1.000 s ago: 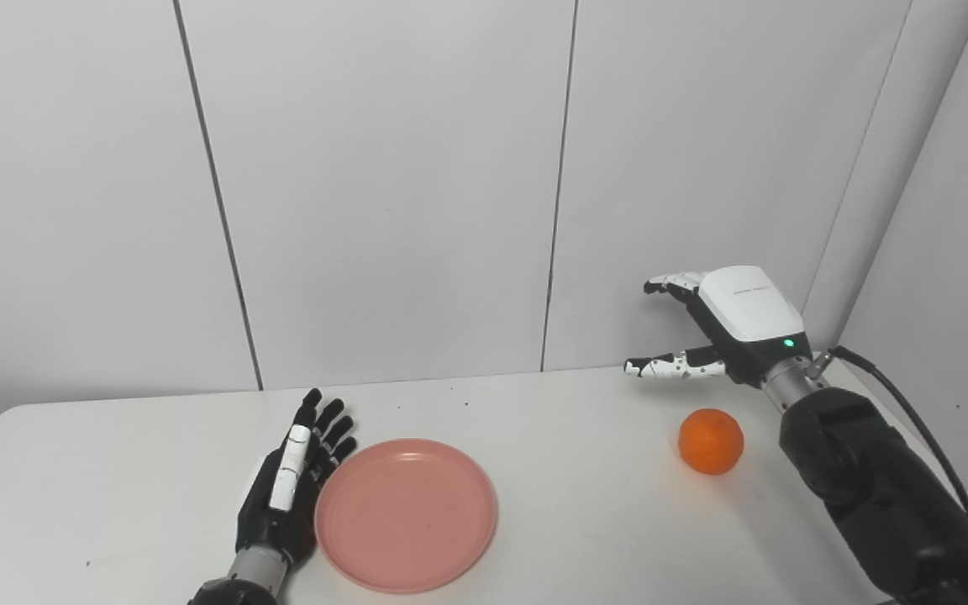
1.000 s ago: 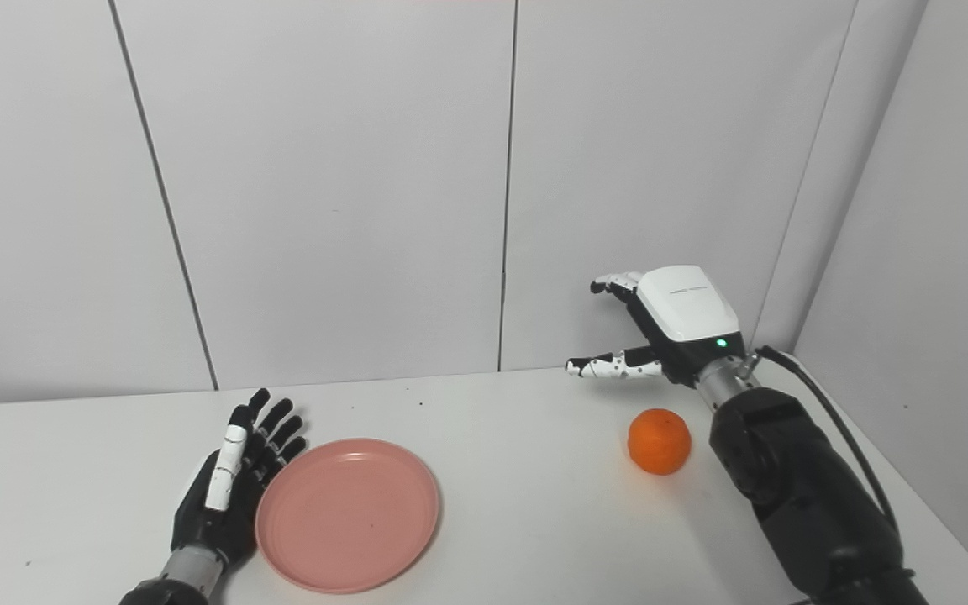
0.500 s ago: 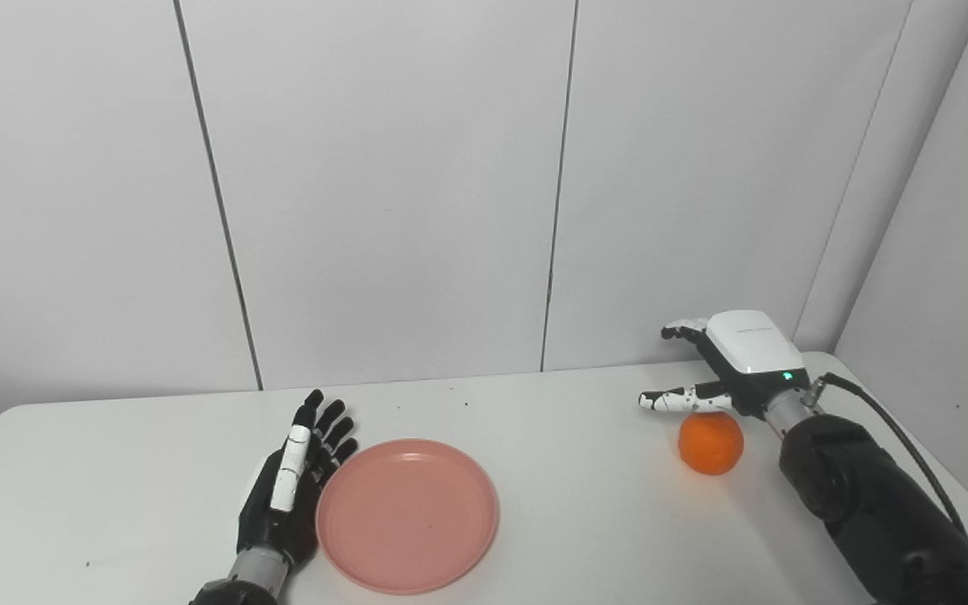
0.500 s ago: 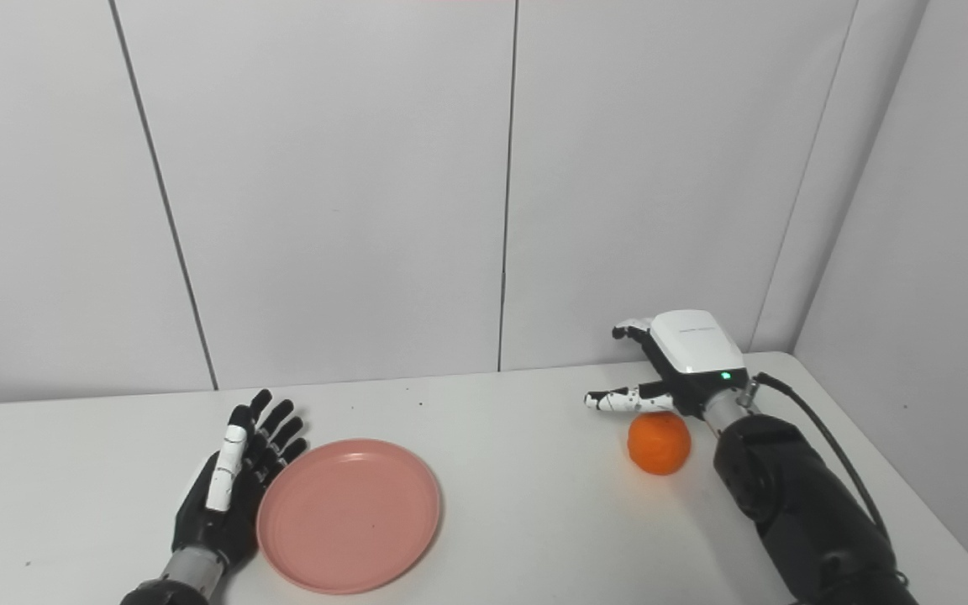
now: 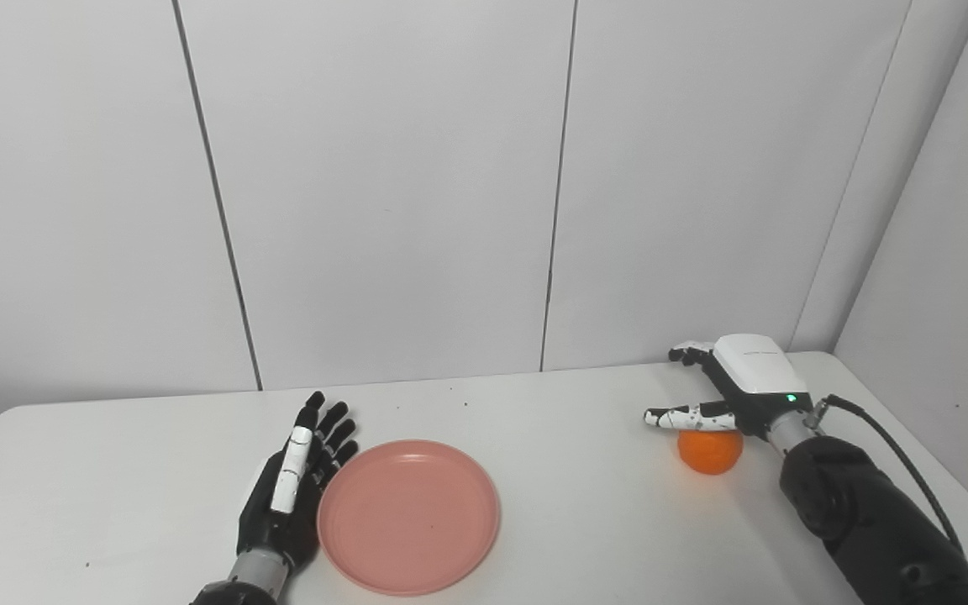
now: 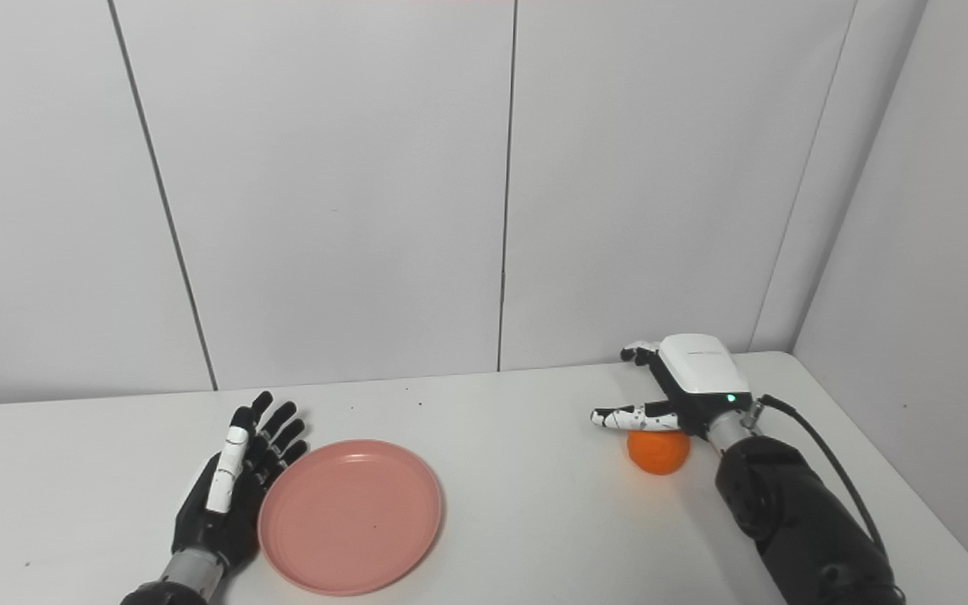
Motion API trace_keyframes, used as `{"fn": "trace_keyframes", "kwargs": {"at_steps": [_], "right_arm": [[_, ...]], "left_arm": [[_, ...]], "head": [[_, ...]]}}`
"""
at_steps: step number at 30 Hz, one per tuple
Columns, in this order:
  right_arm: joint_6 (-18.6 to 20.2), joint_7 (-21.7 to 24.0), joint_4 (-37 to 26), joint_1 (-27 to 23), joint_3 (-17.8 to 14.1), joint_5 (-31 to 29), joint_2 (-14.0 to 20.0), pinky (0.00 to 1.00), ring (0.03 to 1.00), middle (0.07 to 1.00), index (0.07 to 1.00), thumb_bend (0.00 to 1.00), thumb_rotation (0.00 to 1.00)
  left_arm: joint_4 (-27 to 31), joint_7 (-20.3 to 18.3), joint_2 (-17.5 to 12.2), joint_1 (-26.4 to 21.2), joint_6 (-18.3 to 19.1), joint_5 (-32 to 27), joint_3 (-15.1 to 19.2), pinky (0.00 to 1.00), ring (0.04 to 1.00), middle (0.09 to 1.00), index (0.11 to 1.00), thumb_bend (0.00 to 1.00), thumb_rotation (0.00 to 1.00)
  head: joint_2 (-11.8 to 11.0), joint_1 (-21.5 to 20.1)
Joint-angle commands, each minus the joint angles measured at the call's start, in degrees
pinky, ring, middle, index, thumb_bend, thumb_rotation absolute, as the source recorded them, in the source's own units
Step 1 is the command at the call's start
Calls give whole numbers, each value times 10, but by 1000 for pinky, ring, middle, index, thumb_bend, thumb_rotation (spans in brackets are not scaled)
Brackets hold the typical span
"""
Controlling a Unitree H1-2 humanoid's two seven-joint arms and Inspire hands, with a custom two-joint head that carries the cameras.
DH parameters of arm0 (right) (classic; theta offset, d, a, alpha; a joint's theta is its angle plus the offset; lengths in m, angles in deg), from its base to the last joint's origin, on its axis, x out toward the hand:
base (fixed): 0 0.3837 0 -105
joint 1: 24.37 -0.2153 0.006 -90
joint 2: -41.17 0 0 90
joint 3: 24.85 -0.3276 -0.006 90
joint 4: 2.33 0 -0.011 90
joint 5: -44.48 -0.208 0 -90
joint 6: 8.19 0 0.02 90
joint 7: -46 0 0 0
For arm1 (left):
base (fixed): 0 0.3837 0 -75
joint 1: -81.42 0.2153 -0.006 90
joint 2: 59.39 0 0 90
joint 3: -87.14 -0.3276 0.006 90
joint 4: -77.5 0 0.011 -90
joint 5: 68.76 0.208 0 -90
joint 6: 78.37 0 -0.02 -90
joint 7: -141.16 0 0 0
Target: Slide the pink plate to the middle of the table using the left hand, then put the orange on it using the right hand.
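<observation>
The pink plate lies flat on the white table, left of centre near the front edge. My left hand rests open on edge against the plate's left rim, fingers pointing away from me. The orange sits on the table at the right. My right hand hovers open just over the orange, palm down; its thumb reaches left over the fruit's top and the other fingers stay spread. The hand hides the orange's upper part.
White wall panels stand close behind the table, and a side wall closes the right. A black cable runs along my right forearm. Bare tabletop lies between the plate and the orange.
My right hand has dropped from well above the table to just over the orange, now covering its top. The plate has crept slightly right with my left hand against it.
</observation>
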Motion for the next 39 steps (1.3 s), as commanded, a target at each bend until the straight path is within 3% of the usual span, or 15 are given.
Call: {"fn": "trace_keyframes", "kwargs": {"at_steps": [1,6,16,39], "right_arm": [[4,-19,-9,-15,-5,-11,14,664,707,746,748,778,827],[8,-14,-13,-6,-6,-28,8,690,724,749,754,750,778],[9,-14,-12,4,-1,-44,5,731,742,752,744,748,784],[42,1,-34,26,-1,-54,5,721,762,776,757,740,781]], "left_arm": [[-11,5,1,7,22,2,-3,958,953,957,1000,786,725],[-4,9,2,10,25,3,-2,967,948,947,1000,773,718],[-6,11,2,9,26,3,-2,952,944,952,1000,786,710],[-3,10,1,10,31,3,-4,957,945,954,1000,787,704]], "head": [[1,1],[4,2],[4,2],[6,4]]}}
